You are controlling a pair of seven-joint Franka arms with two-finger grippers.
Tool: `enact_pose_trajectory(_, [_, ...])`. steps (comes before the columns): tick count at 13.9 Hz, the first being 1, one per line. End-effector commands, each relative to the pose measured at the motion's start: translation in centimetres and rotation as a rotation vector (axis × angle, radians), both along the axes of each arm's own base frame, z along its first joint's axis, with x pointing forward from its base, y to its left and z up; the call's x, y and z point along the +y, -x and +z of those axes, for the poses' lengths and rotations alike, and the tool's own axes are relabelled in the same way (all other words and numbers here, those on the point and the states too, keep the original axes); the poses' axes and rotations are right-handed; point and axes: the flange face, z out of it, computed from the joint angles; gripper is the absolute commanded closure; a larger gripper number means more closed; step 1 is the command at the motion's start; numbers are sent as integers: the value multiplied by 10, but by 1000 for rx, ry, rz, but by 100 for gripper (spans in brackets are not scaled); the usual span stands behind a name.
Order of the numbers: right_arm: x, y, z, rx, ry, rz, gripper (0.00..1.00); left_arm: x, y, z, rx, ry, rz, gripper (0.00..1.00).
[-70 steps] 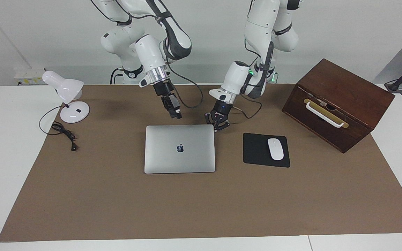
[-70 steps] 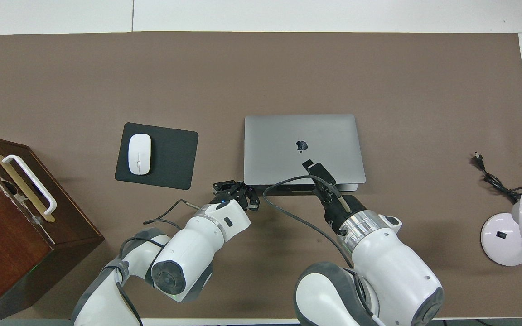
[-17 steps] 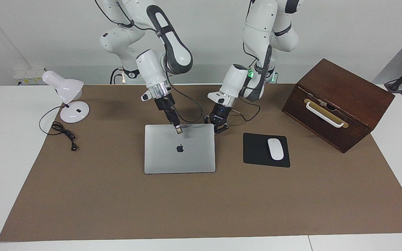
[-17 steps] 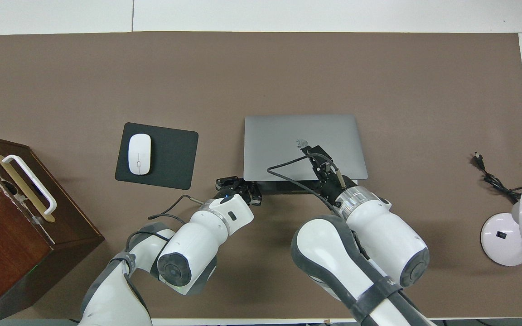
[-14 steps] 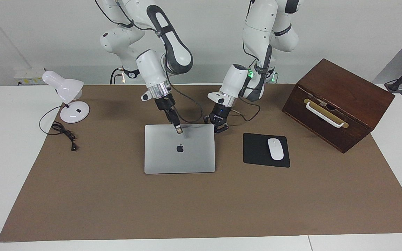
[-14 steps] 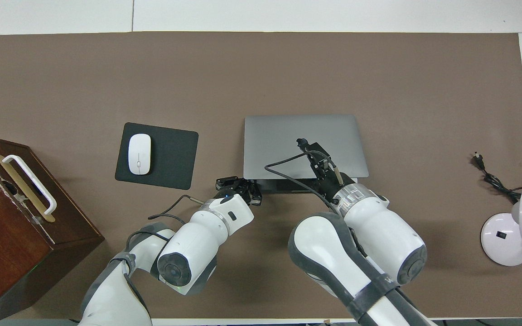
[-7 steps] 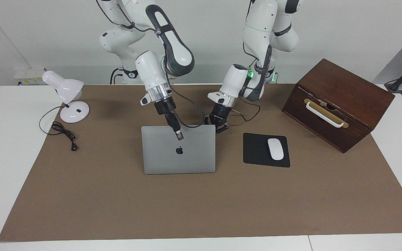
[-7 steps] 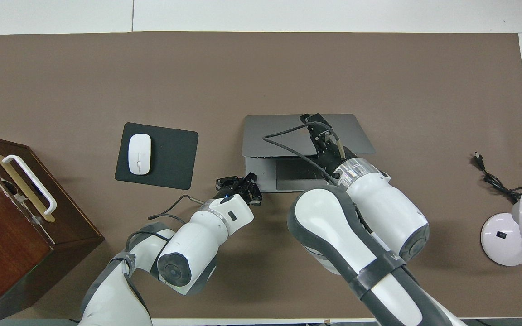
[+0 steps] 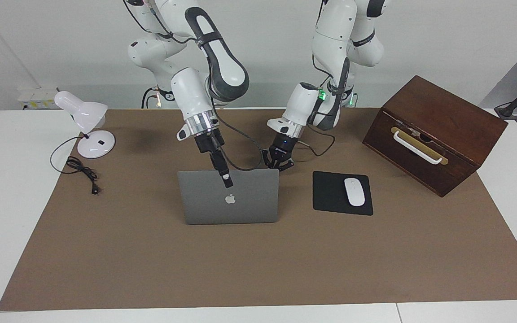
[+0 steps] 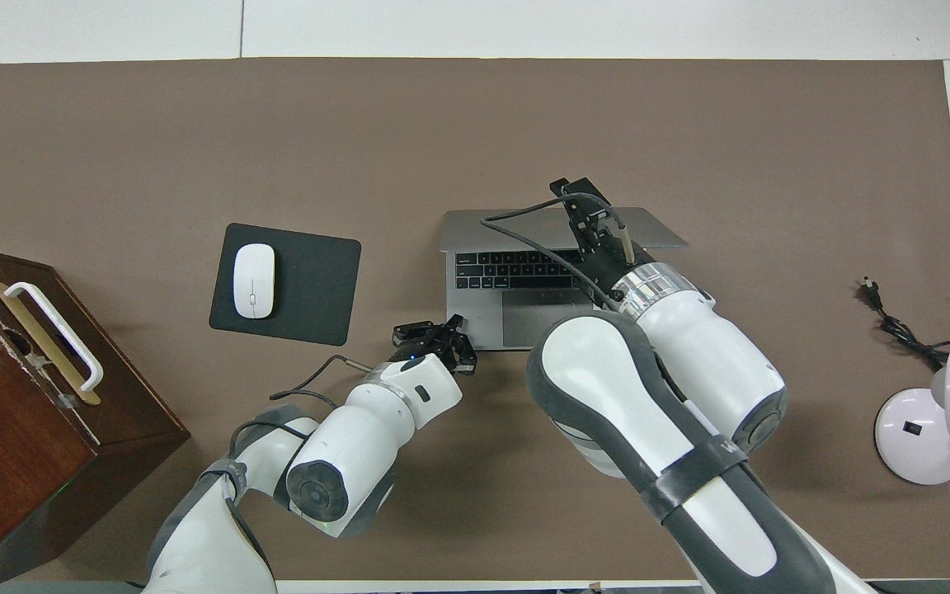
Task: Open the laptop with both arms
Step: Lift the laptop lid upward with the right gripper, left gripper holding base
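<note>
The silver-grey laptop (image 9: 240, 204) stands in the middle of the brown mat with its lid raised steeply. The apple logo faces away from the robots. Black keys and the grey trackpad show in the overhead view (image 10: 496, 271). My right gripper (image 9: 225, 178) straddles the lid's top edge near its middle, one finger down the outside, and is wide open; it also shows in the overhead view (image 10: 584, 202). My left gripper (image 9: 279, 162) is open, low at the base's corner nearest the robots toward the left arm's end, also seen from overhead (image 10: 434, 335).
A black mouse pad (image 9: 330, 194) with a white mouse (image 9: 354, 191) lies beside the laptop toward the left arm's end. A brown wooden box (image 9: 438, 130) with a white handle stands past it. A white desk lamp (image 9: 89, 130) and its cable (image 9: 81, 172) sit toward the right arm's end.
My right gripper has risen with the lid's edge and swung the lid up from closed to steeply raised, uncovering the keys. My left gripper has stayed at the base's corner.
</note>
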Motion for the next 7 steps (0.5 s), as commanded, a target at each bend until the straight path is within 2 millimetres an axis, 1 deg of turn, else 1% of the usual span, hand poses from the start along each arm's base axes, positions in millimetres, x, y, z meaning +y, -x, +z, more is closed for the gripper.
enact_pose_trajectory(1, [-1,-22,10,-38,-9,6,0,3,-2,-19,10,-24,-3,100])
enact_pose_trajectory(3, [1,-27,14,-49,-15,3,0,3,-2,-19,10,-24,-3,100])
enact_pose_trajectory(5, [-9,-32,15,-52,-14,-13,0,3,-3,-19,9,-23,-3,100])
enact_pose_trajectory(6, [-9,-36,19,-61,-19,-16,0,3,-2,-19,10,-24,-3,100])
enact_pose_trajectory(7, [-9,-44,27,-80,-29,-24,0,3,-2,-19,10,-24,-3,100])
